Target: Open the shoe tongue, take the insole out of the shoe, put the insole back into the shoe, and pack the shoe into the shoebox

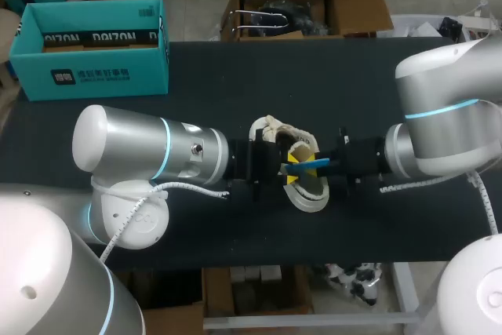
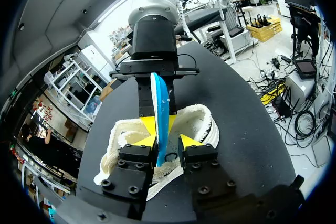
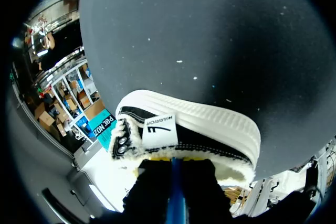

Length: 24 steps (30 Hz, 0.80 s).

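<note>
Left gripper (image 2: 166, 138) straddles insole (image 2: 160, 95); its lower end shows in front of shoe

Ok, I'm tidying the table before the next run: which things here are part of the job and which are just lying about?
In the job: shoe, blue insole held by the right claw, teal shoebox.
Not in the job: the black table under them.

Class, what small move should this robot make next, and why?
Probably close the left gripper on the blue insole. It stands on edge over the open shoe, held at its far end by the right gripper, and sits between the left fingers with a gap showing on one side. A second hold would likely steady it.
</note>
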Available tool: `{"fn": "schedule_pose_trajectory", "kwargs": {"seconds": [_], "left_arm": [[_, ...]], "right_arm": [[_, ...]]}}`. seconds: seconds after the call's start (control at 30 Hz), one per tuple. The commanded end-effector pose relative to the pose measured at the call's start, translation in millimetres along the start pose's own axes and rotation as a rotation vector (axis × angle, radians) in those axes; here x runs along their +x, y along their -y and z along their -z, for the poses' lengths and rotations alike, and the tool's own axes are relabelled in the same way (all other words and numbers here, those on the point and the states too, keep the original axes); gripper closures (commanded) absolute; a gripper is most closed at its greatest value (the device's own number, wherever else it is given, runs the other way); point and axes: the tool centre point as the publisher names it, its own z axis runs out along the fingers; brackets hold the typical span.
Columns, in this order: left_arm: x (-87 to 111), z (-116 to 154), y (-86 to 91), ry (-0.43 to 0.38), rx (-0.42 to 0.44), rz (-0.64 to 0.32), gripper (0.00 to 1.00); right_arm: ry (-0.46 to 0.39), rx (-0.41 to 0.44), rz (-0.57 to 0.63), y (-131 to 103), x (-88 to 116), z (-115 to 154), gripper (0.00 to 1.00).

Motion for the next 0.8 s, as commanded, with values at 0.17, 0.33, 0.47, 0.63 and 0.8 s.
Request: {"fn": "schedule_pose_trajectory", "kwargs": {"seconds": [0.17, 0.33, 0.47, 0.63, 0.8], "left_arm": [[3.3, -4, -0.1, 0.015, 0.005, -0.003, 1.0], [2.5, -3, -3.1, 0.018, 0.005, 0.004, 1.0], [3.1, -3, -5.2, 0.018, 0.008, 0.01, 1.0], [4.2, -1, -6.8, 0.019, 0.015, 0.015, 1.0], [4.0, 1, -8.7, 0.022, 0.018, 0.018, 1.0]], "right_arm": [[0.012, -0.002, 0.005, 8, -1, 6, 0.72], [-0.005, 0.013, 0.0, 13, -5, 15, 0.53], [-0.023, 0.036, 0.01, 16, -6, 20, 0.57], [-0.032, 0.045, 0.006, 17, -9, 23, 0.89], [-0.037, 0.051, -0.008, 15, -12, 22, 1.0]]}}
